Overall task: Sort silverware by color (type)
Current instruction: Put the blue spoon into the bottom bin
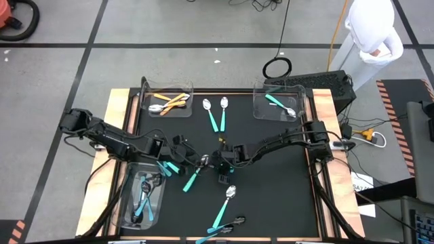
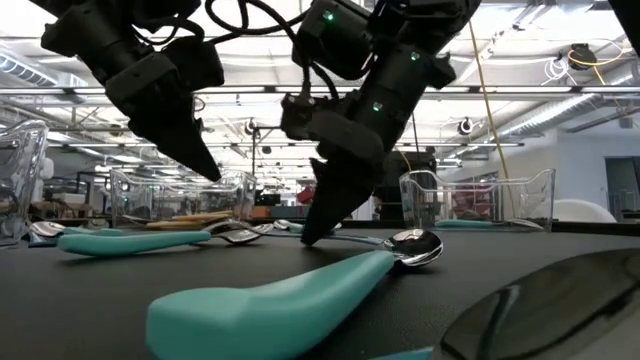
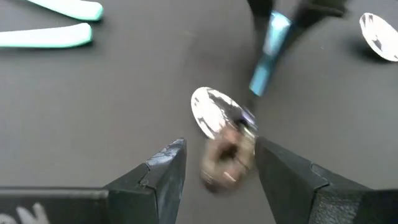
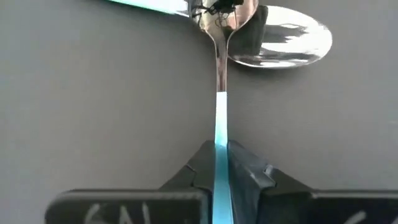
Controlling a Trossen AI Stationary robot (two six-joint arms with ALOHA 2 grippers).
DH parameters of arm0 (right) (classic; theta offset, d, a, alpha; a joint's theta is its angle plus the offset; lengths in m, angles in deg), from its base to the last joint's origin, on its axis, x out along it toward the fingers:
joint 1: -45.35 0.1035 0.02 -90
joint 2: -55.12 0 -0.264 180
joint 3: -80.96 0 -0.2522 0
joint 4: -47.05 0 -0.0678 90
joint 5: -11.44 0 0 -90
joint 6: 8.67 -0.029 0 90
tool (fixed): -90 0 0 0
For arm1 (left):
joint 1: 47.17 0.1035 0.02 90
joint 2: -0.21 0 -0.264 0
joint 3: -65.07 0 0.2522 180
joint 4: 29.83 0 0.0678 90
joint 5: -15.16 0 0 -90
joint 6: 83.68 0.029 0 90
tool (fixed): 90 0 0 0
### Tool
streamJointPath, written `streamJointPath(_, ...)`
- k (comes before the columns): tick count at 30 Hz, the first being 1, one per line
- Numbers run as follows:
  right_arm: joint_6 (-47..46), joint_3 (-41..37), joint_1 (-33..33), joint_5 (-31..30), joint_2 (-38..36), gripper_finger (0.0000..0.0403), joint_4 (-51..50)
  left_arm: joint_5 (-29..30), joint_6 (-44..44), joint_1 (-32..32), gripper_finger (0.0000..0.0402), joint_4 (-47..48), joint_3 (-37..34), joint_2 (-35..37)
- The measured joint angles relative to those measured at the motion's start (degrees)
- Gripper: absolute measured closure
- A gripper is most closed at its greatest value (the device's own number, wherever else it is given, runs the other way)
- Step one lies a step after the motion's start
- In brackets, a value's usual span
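At mat centre, a teal-handled, silver-headed spoon [image 4: 219, 81] is clamped by its handle in the right gripper [image 4: 221, 163]. The left gripper [image 3: 217, 165] hangs open beside it. Lifting and carrying to a matching bin is judged next.

We are seeing a teal-handled spoon [image 2: 300, 285] lying close on the dark table [image 2: 90, 300], while the right gripper [image 2: 318, 228] is touching down behind it, clear bins [image 2: 480, 200] standing beyond.
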Motion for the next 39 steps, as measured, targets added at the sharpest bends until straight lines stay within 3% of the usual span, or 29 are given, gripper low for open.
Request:
streamJointPath(10,7.0,-0.1,1.1,-18.3,-3.8,0.04,-1.4,7.1,1.1,0.1,0.0208,-0.7,0.0,0.0)
streamJointPath(17,13.8,-0.1,1.7,-23.5,-3.9,0.0401,0.4,13.7,9.4,0.2,0.0208,-2.6,0.0,0.0)
streamJointPath(27,24.5,-0.1,2.8,-25.1,-3.9,0.0401,5.0,6.5,26.9,0.2,0.0211,-2.5,0.0,0.0)
streamJointPath(31,27.3,0.0,3.0,-25.0,-4.0,0.0401,7.5,6.5,27.1,0.2,0.0251,-1.6,0.0,0.0)
streamJointPath(37,28.5,0.1,2.9,-25.3,-4.1,0.0401,7.4,4.3,26.1,0.0,0.038,-0.9,0.0,0.0)
streamJointPath(39,28.6,0.1,2.9,-25.3,-4.2,0.0398,7.4,3.5,26.1,0.0,0.0387,-0.9,0.0,0.0)
